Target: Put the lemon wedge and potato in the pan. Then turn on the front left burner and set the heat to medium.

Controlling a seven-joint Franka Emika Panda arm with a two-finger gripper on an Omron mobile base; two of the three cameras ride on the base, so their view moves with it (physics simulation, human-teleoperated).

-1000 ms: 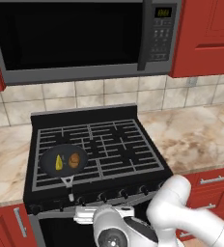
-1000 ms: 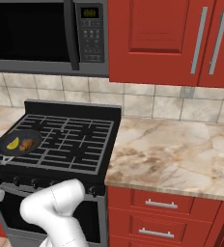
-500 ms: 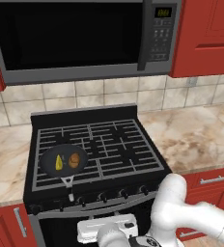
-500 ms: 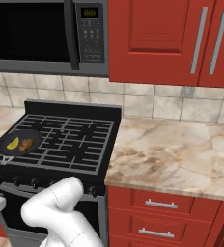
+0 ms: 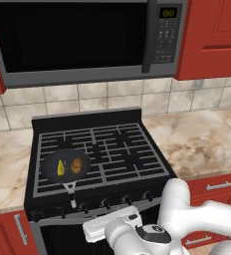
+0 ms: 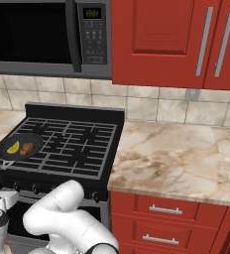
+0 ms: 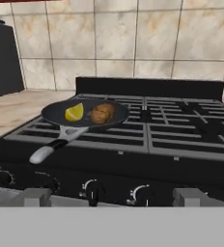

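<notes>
Lemon wedge (image 7: 74,113) and potato (image 7: 102,113) are both sitting in the pan (image 7: 85,115), one of each, wedge at 9 o'clock of the potato and just beside it. One pan too, resting on the front left burner (image 5: 62,172) of the black stove (image 5: 117,149), handle with the pale tip poking toward the front edge at about 7 o'clock in the hand view. Writing-wise, the microwave (image 5: 87,40) has a green-lit display up at 1 o'clock, but it's too small to read, and the keypad under it is just blurry buttons. I count four knobs (image 7: 92,190) along the front panel in the hand view, no readable markings on them. Gripper (image 7: 111,198) hangs low in front of the knob row, fingers spread wide with nothing between them.
</notes>
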